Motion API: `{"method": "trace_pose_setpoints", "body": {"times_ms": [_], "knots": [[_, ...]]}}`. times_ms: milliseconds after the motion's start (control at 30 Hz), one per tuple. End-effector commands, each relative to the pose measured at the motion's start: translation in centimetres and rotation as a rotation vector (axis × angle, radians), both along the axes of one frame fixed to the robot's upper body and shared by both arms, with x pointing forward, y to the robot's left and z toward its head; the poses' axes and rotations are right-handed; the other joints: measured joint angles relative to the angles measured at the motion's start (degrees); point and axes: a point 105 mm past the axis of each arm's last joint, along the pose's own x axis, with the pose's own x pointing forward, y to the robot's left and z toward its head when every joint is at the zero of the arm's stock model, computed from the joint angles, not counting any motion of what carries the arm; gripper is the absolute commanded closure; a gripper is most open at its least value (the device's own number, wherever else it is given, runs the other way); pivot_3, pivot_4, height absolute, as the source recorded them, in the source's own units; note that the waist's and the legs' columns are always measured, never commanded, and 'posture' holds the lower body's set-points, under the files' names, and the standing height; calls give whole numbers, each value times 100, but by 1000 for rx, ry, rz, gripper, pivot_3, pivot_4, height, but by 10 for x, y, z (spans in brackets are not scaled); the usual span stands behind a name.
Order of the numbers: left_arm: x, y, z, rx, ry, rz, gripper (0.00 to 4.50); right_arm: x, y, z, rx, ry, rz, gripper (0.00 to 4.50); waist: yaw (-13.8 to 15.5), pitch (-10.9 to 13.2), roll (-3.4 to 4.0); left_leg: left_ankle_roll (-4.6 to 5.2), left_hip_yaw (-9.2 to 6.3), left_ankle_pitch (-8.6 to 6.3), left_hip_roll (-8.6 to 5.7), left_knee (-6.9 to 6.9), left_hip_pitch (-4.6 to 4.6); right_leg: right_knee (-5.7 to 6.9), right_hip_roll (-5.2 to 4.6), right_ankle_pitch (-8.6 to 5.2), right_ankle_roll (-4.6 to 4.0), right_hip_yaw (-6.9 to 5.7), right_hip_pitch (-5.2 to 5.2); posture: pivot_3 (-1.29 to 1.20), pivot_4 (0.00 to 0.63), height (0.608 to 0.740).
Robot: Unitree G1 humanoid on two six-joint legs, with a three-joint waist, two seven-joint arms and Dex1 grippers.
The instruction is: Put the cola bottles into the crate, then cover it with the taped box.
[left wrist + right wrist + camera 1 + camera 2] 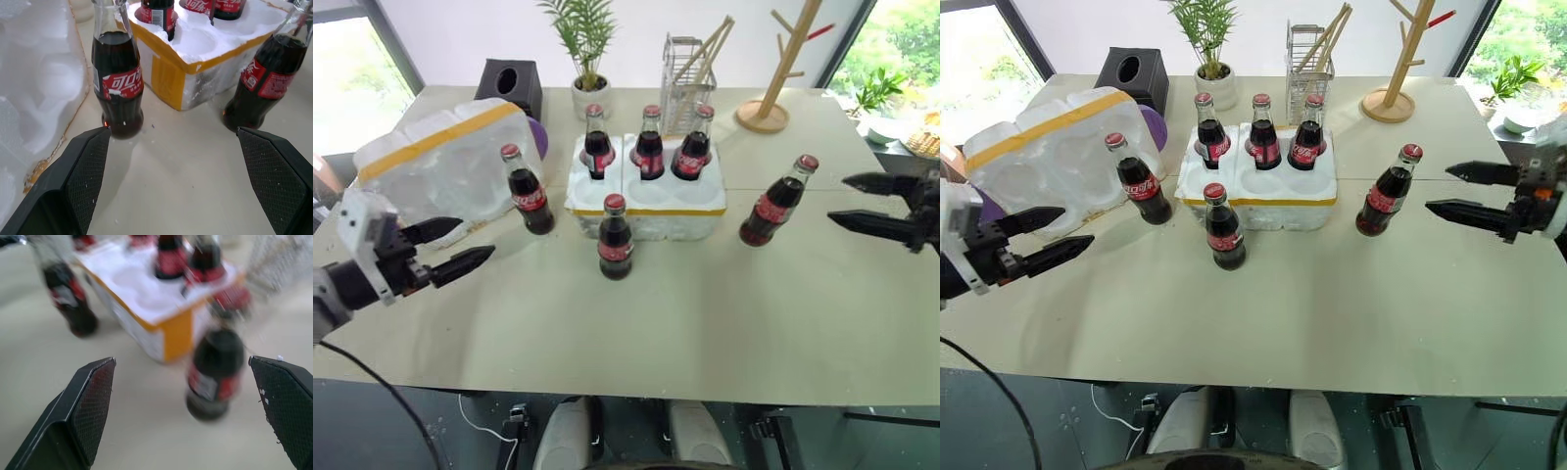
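On our left, the left gripper hangs spread and empty, just short of the box, which lies on its side at the table's left. Its foam should be light, stiff and easily dented, so we would take it by the outer walls with both arms. Next comes a loose bottle standing between box and crate. Three bottles stand in the crate's back wells, the front three wells are bare, and a second loose bottle stands upright just in front of it. A third stands to the crate's right, near the right gripper, also spread wide with nothing between its fingers.

We judge the glass heavy for its size, smooth and breakable; the body at the label looks the surest hold, not the thin neck.

The left wrist view shows the box's hollow moulded inside and the crumbled foam at the crate's corner, which the head views miss. The head views alone give the full count.
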Motion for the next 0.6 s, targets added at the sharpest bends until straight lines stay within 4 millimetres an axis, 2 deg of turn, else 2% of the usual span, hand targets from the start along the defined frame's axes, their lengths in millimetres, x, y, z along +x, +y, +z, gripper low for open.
{"method": "trace_pose_setpoints", "body": {"times_ms": [33,100,233,333,467,600], "knots": [[18,3,1,9,-45,34,186,-29,29,21,40,-4,136,0,3,-3,-4,0,0,0,0,1,0,0,1,0,0,0,0,0,150,740],[30,0,-1,8,-53,33,186,-43,42,22,39,9,190,0,8,-3,-5,0,4,0,-1,4,-1,0,0,0,0,-1,1,0,150,740],[46,-6,-4,8,-61,4,186,-57,52,23,37,25,212,0,15,-11,-28,3,4,-2,-3,12,-5,0,0,1,2,-2,1,0,150,740],[59,-10,-6,6,-64,-11,186,-68,61,30,64,19,242,0,16,-12,-32,4,4,-2,-3,12,-5,0,0,1,2,-2,1,0,150,740],[78,-16,-12,19,-70,-30,186,-75,73,38,86,-2,274,0,16,-15,-39,4,2,-2,-3,13,-6,0,1,1,2,-3,1,0,150,740],[97,-28,-18,15,-74,-44,186,-74,81,38,80,-15,281,0,21,-17,-48,5,0,-2,-3,15,-8,0,1,2,3,-5,1,0,150,740]]}}
